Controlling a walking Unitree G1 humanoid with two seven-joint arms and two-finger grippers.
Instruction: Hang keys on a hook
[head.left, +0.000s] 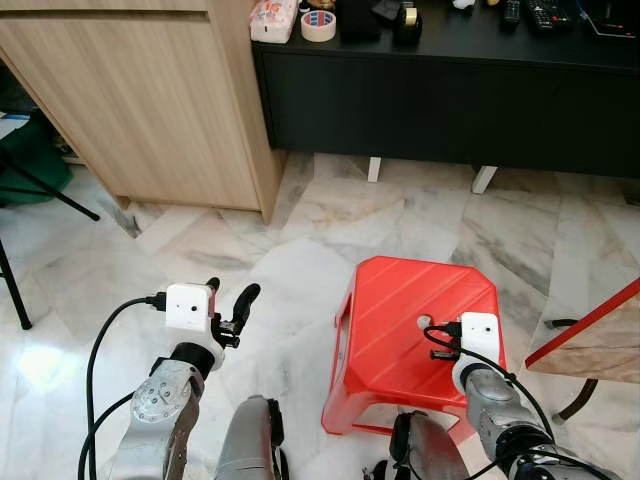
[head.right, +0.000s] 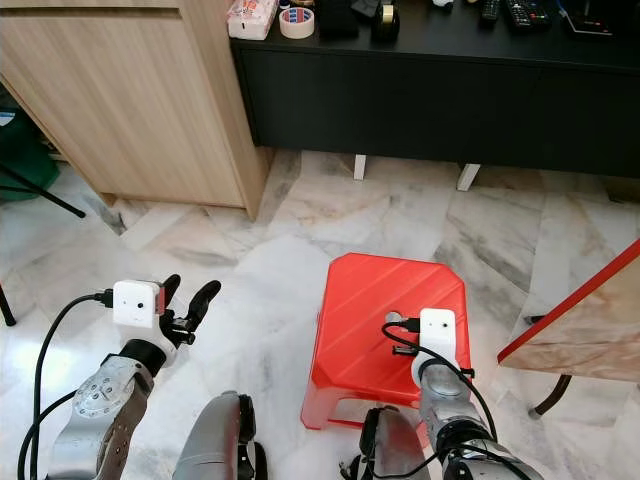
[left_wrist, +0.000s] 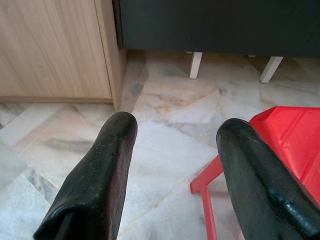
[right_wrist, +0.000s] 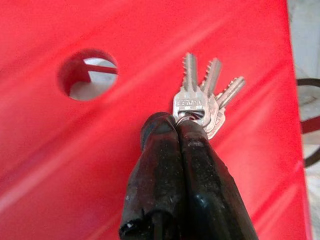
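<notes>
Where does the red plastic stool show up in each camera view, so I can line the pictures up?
Left eye view: red stool low, right of centre, under the right gripper.
Right eye view: stool low, just right of centre.
Left wrist view: its corner beyond one finger.
Right wrist view: its seat behind the keys.
Shared landmark: the black cabinet.

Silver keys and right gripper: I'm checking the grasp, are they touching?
Touching. The right wrist view shows the right gripper with jaws shut on the bunch of silver keys at their heads, above the red plastic stool.
</notes>
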